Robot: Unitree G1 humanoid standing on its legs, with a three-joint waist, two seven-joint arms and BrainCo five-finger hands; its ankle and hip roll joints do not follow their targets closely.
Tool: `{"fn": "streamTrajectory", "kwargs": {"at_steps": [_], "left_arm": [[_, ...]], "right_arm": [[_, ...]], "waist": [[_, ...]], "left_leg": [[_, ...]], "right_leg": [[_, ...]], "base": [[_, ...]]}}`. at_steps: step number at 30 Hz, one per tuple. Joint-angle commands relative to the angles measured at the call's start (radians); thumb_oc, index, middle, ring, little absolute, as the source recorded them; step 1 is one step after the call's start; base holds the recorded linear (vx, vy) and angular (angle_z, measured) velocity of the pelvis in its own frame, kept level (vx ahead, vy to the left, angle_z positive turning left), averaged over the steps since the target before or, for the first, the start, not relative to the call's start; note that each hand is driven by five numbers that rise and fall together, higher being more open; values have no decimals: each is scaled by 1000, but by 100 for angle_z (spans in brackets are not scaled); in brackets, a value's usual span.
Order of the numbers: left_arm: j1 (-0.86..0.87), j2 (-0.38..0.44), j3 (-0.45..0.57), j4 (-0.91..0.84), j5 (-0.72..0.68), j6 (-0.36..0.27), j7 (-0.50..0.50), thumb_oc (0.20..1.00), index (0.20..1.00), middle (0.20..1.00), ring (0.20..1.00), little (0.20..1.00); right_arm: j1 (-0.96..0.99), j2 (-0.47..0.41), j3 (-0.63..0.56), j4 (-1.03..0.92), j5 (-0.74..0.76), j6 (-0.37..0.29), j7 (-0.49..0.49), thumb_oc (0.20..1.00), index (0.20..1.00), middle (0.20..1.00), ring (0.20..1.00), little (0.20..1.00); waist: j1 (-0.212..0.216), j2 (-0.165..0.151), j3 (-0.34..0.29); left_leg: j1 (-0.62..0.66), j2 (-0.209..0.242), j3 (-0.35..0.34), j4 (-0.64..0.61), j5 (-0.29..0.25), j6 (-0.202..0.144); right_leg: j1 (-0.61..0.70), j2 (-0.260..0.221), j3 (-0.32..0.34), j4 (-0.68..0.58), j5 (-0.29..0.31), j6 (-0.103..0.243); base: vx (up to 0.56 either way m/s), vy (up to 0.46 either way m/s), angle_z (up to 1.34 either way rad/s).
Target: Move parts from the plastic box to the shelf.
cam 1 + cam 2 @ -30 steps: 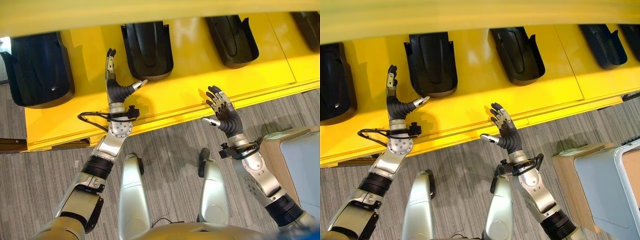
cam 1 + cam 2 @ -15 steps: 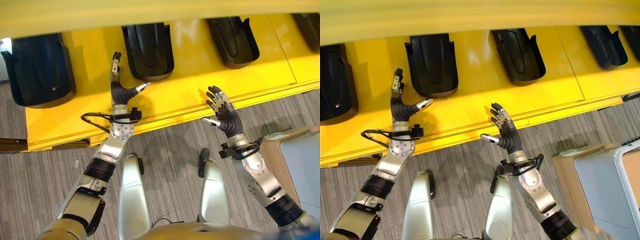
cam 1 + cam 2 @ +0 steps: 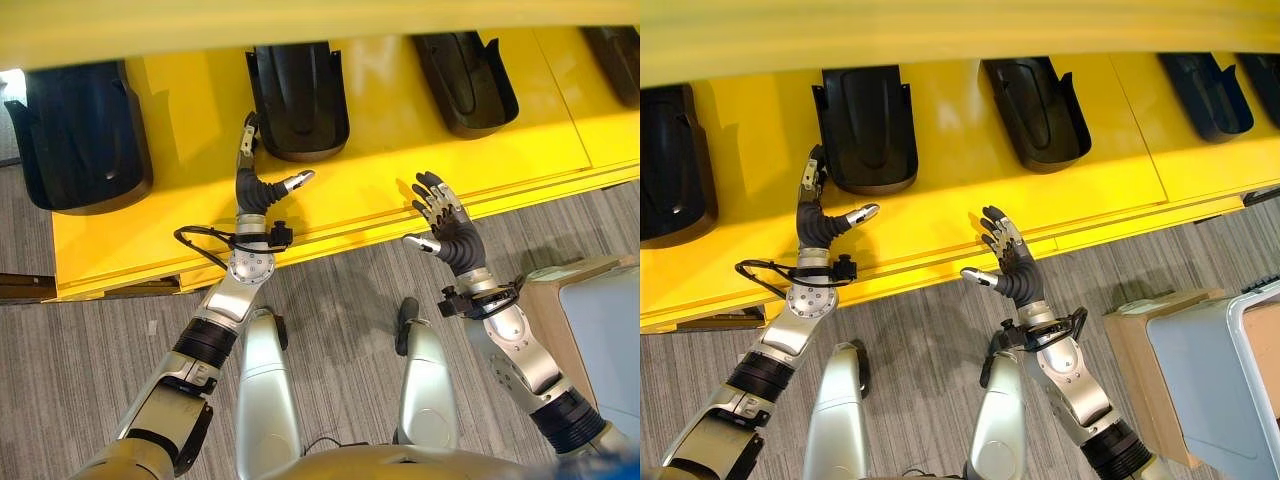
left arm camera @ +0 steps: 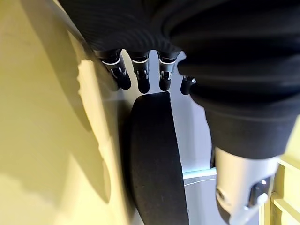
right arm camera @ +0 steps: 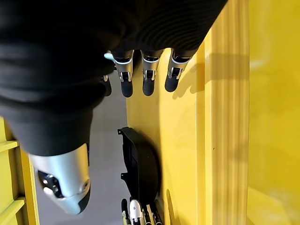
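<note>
Several black moulded parts lie in a row on the yellow shelf (image 3: 390,165): one at the far left (image 3: 80,135), a middle one (image 3: 298,100), and one further right (image 3: 465,80). My left hand (image 3: 255,185) is open at the middle part's near left corner, fingers straight along its side and thumb spread below its near end. In the left wrist view that part's rounded end (image 4: 154,159) shows just past my fingertips (image 4: 140,79). My right hand (image 3: 445,225) hovers open and empty over the shelf's front edge. The right wrist view shows a black part (image 5: 140,168) on the shelf.
A grey plastic box (image 3: 605,330) stands on the floor at the lower right, against a brown cardboard box (image 3: 545,295). Another black part (image 3: 615,45) lies at the shelf's far right. A yellow upper shelf board (image 3: 300,25) overhangs the back.
My left hand has moved right along the shelf, closing in on the middle part's near left corner. The right hand has stayed still.
</note>
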Motion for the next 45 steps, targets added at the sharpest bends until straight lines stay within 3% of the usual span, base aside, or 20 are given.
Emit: {"fn": "streamTrajectory", "kwargs": {"at_steps": [1, 38, 45], "left_arm": [[13, -21, -90, -48, -20, -13, -50, 1000, 1000, 1000, 1000, 1000], [4, -24, -128, -42, -29, -12, -75, 1000, 1000, 1000, 1000, 1000], [34, -16, -79, -39, -44, -19, -54, 1000, 1000, 1000, 1000, 1000]], "right_arm": [[-10, -17, -63, -56, -11, -52, -8, 1000, 1000, 1000, 1000, 1000], [-11, -17, -63, -53, -15, -60, -20, 1000, 1000, 1000, 1000, 1000], [-8, -17, -63, -55, -11, -59, -20, 1000, 1000, 1000, 1000, 1000]], "waist": [[12, 14, -1], [5, 11, 5], [9, 17, 4]], "left_leg": [[44, -32, 2, -94, 53, 39], [48, -30, 5, -94, 52, 42], [45, -30, 2, -96, 53, 42]], "right_leg": [[-55, 23, 17, 189, -108, -54], [-52, 27, 24, 196, -112, -55], [-57, 28, 22, 198, -112, -55]], "base": [[0, 0, 0], [0, 0, 0], [0, 0, 0]]}}
